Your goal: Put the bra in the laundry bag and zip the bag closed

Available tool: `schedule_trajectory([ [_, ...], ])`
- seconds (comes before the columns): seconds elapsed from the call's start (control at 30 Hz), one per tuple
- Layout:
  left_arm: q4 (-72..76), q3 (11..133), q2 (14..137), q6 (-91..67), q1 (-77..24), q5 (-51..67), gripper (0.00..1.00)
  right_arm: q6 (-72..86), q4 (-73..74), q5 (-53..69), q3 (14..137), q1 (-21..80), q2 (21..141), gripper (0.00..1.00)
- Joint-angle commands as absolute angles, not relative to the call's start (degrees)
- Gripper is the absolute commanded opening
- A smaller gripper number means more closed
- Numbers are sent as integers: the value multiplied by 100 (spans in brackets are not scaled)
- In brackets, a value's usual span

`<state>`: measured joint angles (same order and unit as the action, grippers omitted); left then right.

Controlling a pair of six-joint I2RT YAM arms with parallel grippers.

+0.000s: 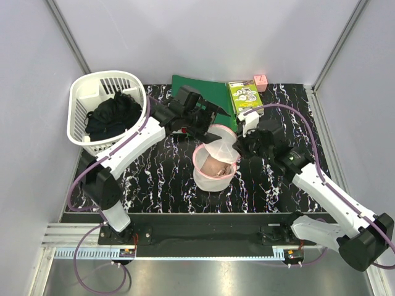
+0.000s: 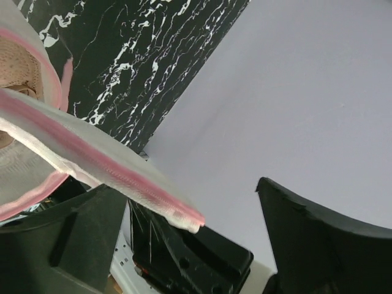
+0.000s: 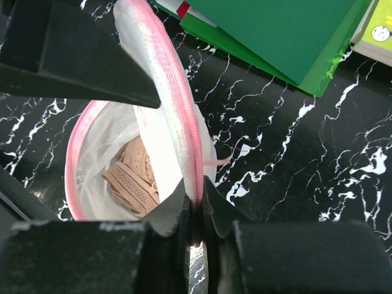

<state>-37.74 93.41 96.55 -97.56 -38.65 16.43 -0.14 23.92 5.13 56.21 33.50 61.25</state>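
From above, the laundry bag (image 1: 196, 161) stands upright near the middle of the black, white-veined surface (image 1: 160, 185), its round mouth facing up. The peach bra (image 1: 217, 166) lies folded inside it. The bag's lid flap (image 1: 223, 140) stands up off the far side of the rim, between the two arms. The left pincer (image 1: 213, 123) is just beyond it and the right pincer (image 1: 237, 147) touches it from the right. A white slotted basket (image 1: 80, 111) holding dark clothes (image 1: 114, 117) sits at the far left corner, well apart.

In the left wrist view, the left pincer (image 2: 187, 196) is spread wide and grips nothing. The flap's pink zipper trim (image 2: 110, 168) slants between its jaws, ending in a free tip. Lace of the bra (image 2: 15, 67) shows past the soft white mesh.

In the right wrist view, the right pincer (image 3: 196, 214) is narrow, pinched on the laundry bag's ribbed pink trim (image 3: 177, 92). The trim's long axis runs straight away from the grip and curves toward a finger (image 3: 67, 61) of the left pincer. The bra (image 3: 131, 180), padded with textured bands, rests low in the thin, limp pouch to the left of the grip. A stiff green folder (image 3: 288, 30) lies beyond. I cannot make out the zip pull. Closing likely turns on bringing the flap down over the rim, and the right arm holds it.
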Motion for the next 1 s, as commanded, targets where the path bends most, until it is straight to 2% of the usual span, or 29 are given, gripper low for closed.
schedule_trajectory([
  [0.0,-3683,9510,9589,-9598,-3920,1301,83,-456,2346,80,5730,3594,5941,15],
  [0.03,-3709,9518,9580,-9563,-3920,1231,81,-501,2364,36,5757,3647,5950,16],
  [0.13,-3683,9483,9545,-9422,-3920,1248,53,-606,2443,-139,5844,3718,6012,18],
  [0.17,-3674,9457,9528,-9248,-3911,1257,37,-598,2539,-158,5940,3726,6073,25],
  [0.23,-3316,9187,9396,-9010,-3841,1475,18,-493,2750,-132,6073,3727,6126,33],
  [0.27,-3157,9071,9352,-8765,-3823,1590,9,-423,2794,-132,6178,3727,6117,42],
  [0.3,-2999,8940,9308,-8650,-3788,1713,0,-291,2830,-80,6205,3727,6091,47],
  [0.4,-2147,8273,9176,-8087,-3630,2424,0,173,2988,-17,6266,3718,6003,62],
  [0.47,-1058,7677,9176,-7832,-3481,3336,0,569,3190,-9,6310,3718,5915,68],
  [0.5,-341,7499,9219,-7788,-3446,4036,0,710,3251,-9,6319,3709,5880,76],
  [0.6,88,7128,9334,-7341,-3393,5041,0,1247,3655,139,6407,3639,5845,86],
  [0.7,-456,7076,9273,-6251,-3375,5430,0,1783,4033,935,6416,3227,6081,91],
  [0.8,-151,6672,9133,-5907,-3261,5930,0,2241,4026,2343,6101,2430,6485,94],
  [0.87,-18,6409,9079,-5749,-3182,6230,0,2285,3877,3124,5828,2242,6609,95],
  [0.97,430,6179,9079,-5564,-3033,6863,0,2154,3561,3662,5617,2180,6785,96],
])
